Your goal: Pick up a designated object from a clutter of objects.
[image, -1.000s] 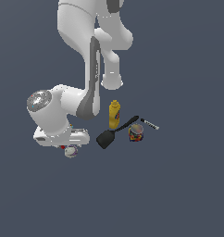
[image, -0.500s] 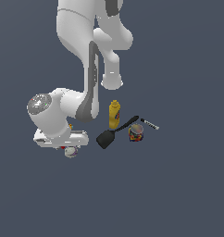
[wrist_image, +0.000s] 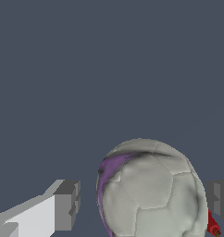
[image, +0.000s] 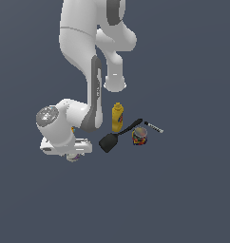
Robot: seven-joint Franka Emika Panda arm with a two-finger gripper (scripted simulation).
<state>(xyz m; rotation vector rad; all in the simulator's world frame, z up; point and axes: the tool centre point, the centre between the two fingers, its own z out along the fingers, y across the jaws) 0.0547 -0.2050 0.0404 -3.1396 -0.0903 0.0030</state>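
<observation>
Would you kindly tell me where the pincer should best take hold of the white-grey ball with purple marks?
Grip the ball across its widest middle, from straight above. It is round, so only opposite sides give a hold. The pincer already straddles it, fingers open.

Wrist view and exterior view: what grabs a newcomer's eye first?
In the wrist view, a white-grey ball with a purple streak fills the space between the hand's two fingers, which stand apart on either side. In the exterior view, the big white arm bends low, away from the yellow bottle, black spatula and colourful can.
</observation>
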